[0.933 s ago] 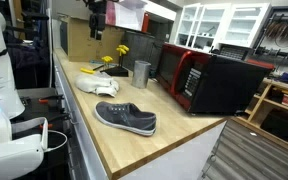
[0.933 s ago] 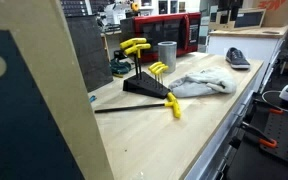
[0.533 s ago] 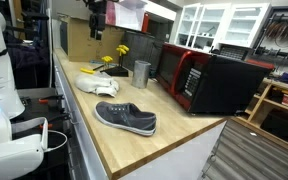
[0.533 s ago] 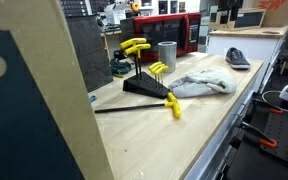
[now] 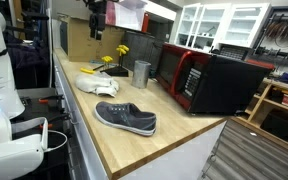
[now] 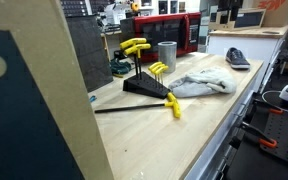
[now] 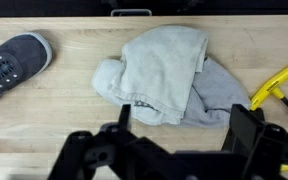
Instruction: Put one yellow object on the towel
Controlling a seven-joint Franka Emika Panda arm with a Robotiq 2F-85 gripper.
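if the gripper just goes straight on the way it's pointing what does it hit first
Most likely the towel: the wrist view shows the open gripper aimed at it, with nothing visible between. The yellow hex key lies off to one side. Depth is hard to judge.

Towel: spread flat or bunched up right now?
Bunched up. In the wrist view the towel lies in crumpled, overlapping folds on the counter, not laid out flat.

Wrist view: the shoe point(image 7: 14, 62) is cut off by the left edge, the yellow tool point(image 7: 276, 85) by the right edge.
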